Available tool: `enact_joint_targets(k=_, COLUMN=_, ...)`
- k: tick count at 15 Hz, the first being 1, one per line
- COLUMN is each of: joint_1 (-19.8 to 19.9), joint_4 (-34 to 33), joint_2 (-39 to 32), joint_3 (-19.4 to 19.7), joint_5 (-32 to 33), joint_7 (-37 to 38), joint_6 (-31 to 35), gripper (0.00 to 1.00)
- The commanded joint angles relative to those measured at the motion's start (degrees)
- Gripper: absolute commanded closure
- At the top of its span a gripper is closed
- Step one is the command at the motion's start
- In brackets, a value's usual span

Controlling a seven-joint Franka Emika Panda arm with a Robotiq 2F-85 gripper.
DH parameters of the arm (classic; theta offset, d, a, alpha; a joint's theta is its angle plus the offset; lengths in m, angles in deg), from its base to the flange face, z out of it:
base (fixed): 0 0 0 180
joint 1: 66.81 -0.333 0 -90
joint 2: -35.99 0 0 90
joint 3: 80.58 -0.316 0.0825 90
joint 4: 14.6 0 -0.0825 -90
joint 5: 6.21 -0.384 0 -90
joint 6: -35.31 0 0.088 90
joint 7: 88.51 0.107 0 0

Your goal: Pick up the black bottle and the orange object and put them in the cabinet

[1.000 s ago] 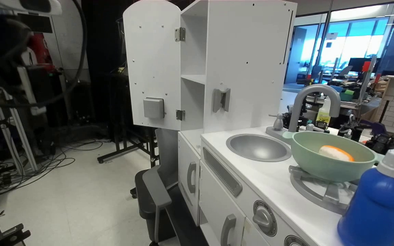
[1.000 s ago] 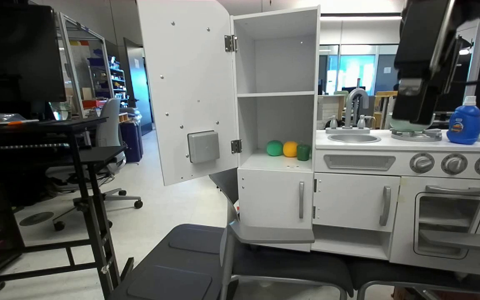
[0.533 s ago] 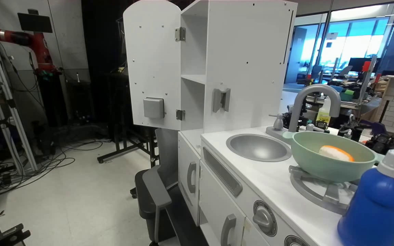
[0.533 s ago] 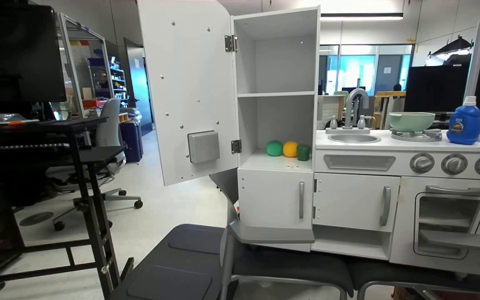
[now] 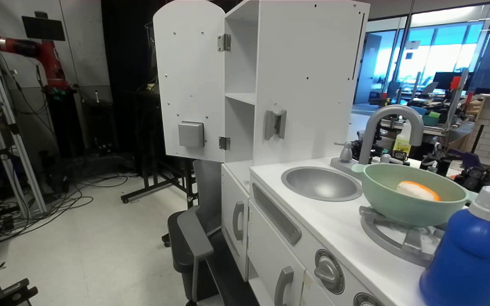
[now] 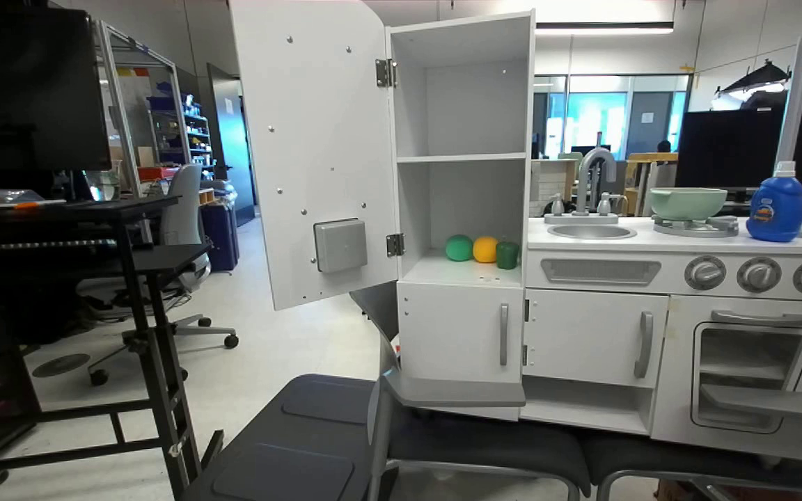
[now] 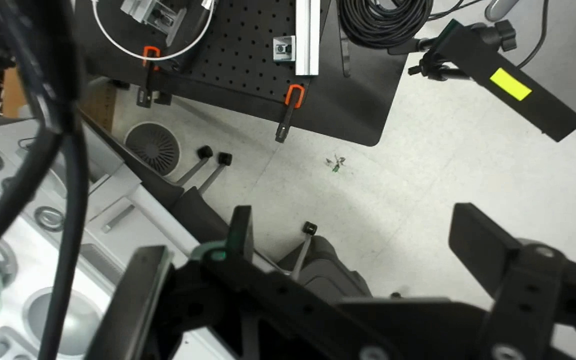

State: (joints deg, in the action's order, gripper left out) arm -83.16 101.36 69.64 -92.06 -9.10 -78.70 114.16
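"Wrist view: how does the hand (image 7: 363, 237) stand there?"

"Its two fingers (image 7: 480, 247) are spread wide apart, and pale floor (image 7: 393, 200) shows in the gap. Thick black cables (image 7: 77, 185) run down the left of that view."

"And the orange object (image 6: 485, 249)?"

"In an exterior view it sits in the tall cupboard (image 6: 477, 104), on the bottom, below the middle shelf (image 6: 460, 158). A green ball (image 6: 459, 247) is just beside it on one side, a dark green piece (image 6: 507, 255) on the other. Whether the three touch, I can't tell."

"Could the dark green piece be the black bottle?"

"It's too small there for me to say."

"Where's the cabinet (image 6: 450, 334)?"

"Directly beneath the tall cupboard, its plain white door closed and its grey handle upright. Both exterior views show that. The cupboard's own arched door (image 6: 317, 153) is swung wide, hinge side against the cupboard, inner face toward the camera."

"What does the counter (image 5: 338, 219) hold?"

"In an exterior view, nearest the cupboard, a grey sink basin (image 5: 321, 185) with an arched faucet (image 5: 369, 136) behind it. Farther along, a pale green bowl (image 5: 402, 208) rests upright on a grey burner (image 5: 413, 240), and a blue bottle (image 5: 468, 255) with a white cap stands beside the burner."

"Anything in the bowl?"

"A white piece (image 5: 418, 190) edged in orange lies inside it. Grey knobs (image 6: 759, 274) line the front below the counter."
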Motion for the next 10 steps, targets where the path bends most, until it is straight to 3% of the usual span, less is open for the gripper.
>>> enact_joint_targets(k=1, joint_1=5.2, joint_4=-0.7, joint_2=1.8, joint_3=-1.3, joint_5=3.0, joint_7=2.4, joint_6=-2.1, gripper=0.0)
enact_joint_targets(k=6, joint_1=9.0, joint_4=2.0, joint_2=1.8, joint_3=0.3, joint_5=6.8, joint_7=1.1, joint_6=-0.9, gripper=0.0)
enact_joint_targets(k=10, joint_1=9.3, joint_4=2.0, joint_2=1.4, joint_3=-0.1, joint_5=6.1, joint_7=1.4, joint_6=-1.1, gripper=0.0)
